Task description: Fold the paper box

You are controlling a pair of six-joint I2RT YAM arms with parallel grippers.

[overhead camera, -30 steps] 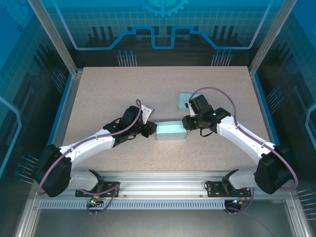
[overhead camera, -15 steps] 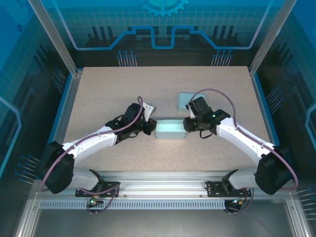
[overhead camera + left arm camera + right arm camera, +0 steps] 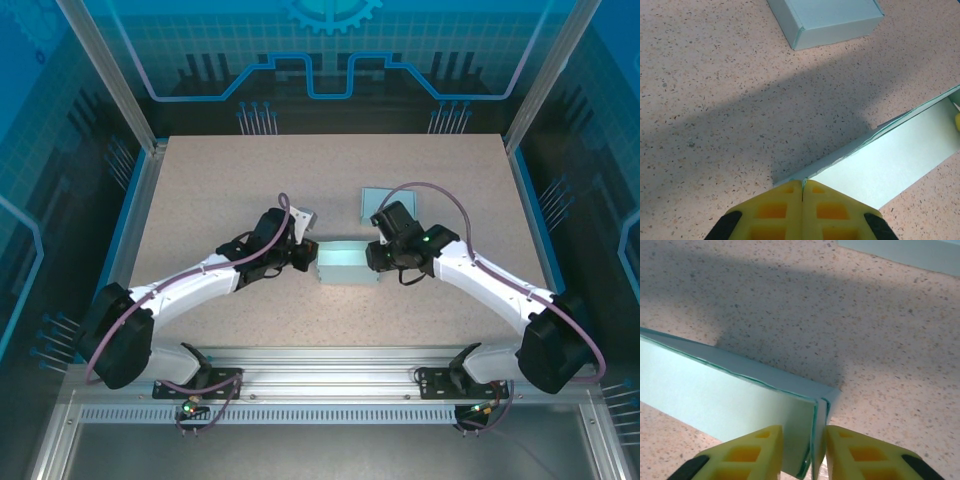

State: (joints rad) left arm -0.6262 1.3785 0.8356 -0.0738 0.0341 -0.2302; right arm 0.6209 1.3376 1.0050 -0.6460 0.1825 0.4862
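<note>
Tabletop (image 3: 200, 180) looks matte, and with left gripper (image 3: 802, 192) jaws together at one end of the paper box (image 3: 347, 264) and right gripper (image 3: 804, 430) jaws apart astride the opposite wall, an uneven push could skew or crumple it.

a speckled, sandy table (image 3: 200, 180) is seen, wide and flat. a long, low, pale blue paper box (image 3: 345, 263) is laid right on it, near the middle. a second pale blue box (image 3: 375, 203) is set on the table a little farther back, near the first one but kept apart from it.
</note>
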